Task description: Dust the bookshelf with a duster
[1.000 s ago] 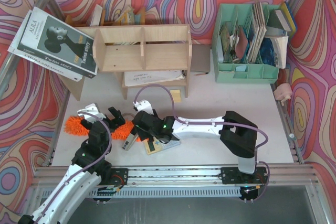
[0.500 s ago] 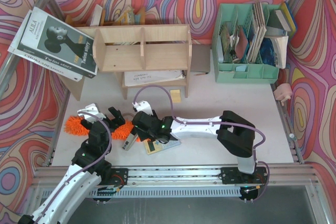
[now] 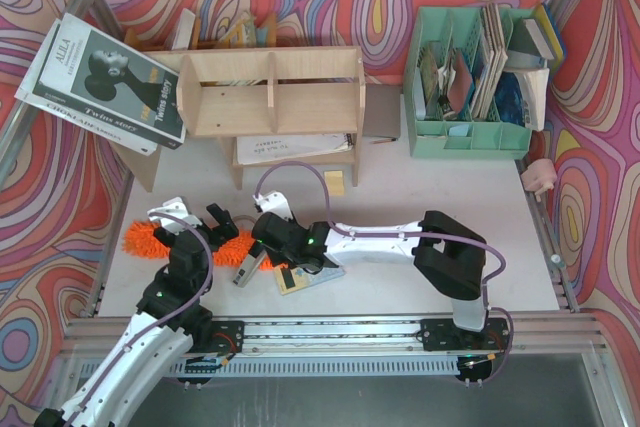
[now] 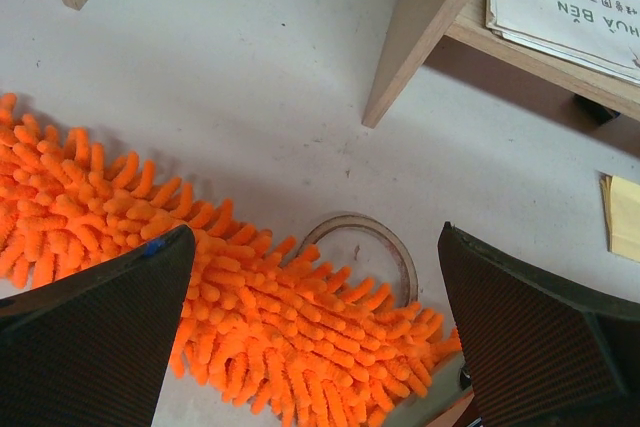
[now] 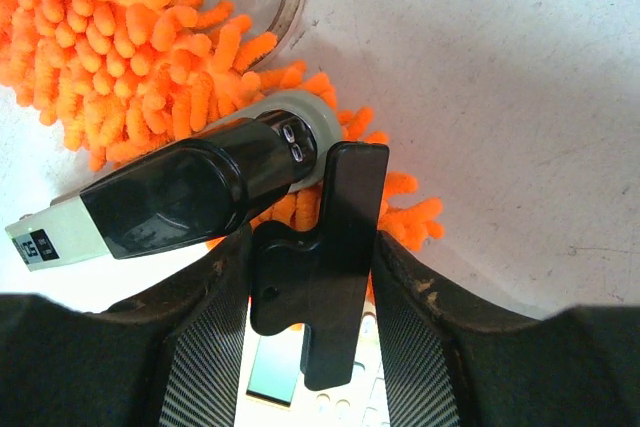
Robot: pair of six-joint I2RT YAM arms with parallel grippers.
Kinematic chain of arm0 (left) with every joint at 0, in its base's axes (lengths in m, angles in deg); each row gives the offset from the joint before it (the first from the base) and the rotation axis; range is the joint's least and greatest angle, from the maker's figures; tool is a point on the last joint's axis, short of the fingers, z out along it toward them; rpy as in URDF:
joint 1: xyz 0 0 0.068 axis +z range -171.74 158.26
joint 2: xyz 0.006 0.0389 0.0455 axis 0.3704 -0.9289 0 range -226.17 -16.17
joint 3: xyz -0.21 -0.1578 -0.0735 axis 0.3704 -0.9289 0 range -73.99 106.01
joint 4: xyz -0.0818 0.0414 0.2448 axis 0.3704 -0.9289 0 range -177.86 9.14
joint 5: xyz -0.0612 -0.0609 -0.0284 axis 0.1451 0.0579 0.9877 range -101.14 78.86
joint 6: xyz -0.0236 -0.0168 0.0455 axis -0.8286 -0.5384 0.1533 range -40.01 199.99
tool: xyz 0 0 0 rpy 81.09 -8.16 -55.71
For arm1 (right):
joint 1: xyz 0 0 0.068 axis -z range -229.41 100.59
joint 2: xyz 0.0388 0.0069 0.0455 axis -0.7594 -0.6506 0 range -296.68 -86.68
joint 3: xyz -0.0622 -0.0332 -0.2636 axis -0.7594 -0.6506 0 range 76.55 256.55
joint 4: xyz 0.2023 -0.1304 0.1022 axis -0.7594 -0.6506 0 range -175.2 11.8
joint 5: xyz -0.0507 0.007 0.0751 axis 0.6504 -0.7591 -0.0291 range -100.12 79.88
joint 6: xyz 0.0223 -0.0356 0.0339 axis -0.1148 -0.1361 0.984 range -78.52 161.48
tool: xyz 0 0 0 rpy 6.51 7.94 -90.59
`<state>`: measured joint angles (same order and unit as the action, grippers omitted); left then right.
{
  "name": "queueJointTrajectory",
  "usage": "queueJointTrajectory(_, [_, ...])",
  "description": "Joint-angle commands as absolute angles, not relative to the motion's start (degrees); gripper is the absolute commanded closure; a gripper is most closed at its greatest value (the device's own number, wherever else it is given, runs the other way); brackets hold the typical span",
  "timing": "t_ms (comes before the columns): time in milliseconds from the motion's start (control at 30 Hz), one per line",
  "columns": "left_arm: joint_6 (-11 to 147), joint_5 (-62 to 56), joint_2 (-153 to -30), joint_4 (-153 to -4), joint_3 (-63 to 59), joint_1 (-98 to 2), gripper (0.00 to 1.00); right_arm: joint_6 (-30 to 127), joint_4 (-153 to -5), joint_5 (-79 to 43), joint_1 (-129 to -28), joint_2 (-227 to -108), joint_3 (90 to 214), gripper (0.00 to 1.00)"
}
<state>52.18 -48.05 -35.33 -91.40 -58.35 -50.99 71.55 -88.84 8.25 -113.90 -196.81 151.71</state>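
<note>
Fingers (image 4: pixel 90 317) wide, left gripper (image 4: pixel 312 230) hangs over the duster (image 4: pixel 250 317) at seven o'clock, right gripper (image 5: pixel 312 240) pinching a black plastic piece (image 5: pixel 340 197).

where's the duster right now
In the top view, the duster lies on the table at near left, in front of the bookshelf, below the left gripper.

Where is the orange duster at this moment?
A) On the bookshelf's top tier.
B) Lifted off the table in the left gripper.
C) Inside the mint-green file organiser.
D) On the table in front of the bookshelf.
D: the duster lies flat on the table in front of the bookshelf, below the open left gripper, which holds nothing.
</note>
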Motion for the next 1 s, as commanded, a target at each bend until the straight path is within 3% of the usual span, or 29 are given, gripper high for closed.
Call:
queueJointTrajectory(0, [52.9, -49.1, -35.3, -90.3, -59.0, -51.1, 0.01, 73.0, -91.7, 11.0, -114.1, -193.8, 150.9, 0.58])
queueJointTrajectory(967, [53.0, -48.9, -36.5, -89.8, -59.0, -51.0, 0.01, 92.4, -109.4, 29.2, -113.4, -179.7, 137.8, 0.58])
